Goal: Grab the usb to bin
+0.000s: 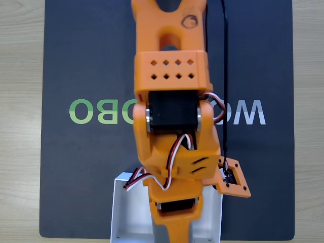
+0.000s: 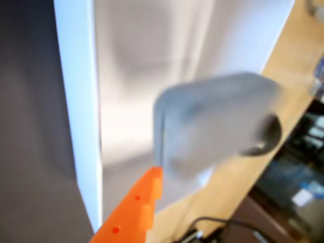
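Dark mat (image 1: 91, 167) carries the white bin (image 1: 126, 212) at its bottom edge, your orange arm (image 1: 172, 126) above it. Your gripper (image 2: 163, 169) is letting go of the gray usb (image 2: 215, 121) over the bin's interior.

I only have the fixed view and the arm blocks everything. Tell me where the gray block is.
Observer: In the wrist view the gray block is up against the orange claw finger, blurred, in front of the white box.
Operator: Say whether it's over the box.
Observer: It overlaps the box's inner floor in that view, near the far wall and the wooden table edge.
Operator: Report whether the claw is clamped on it.
Observer: One finger is visible at the block's lower edge; I cannot tell if the grip is closed.
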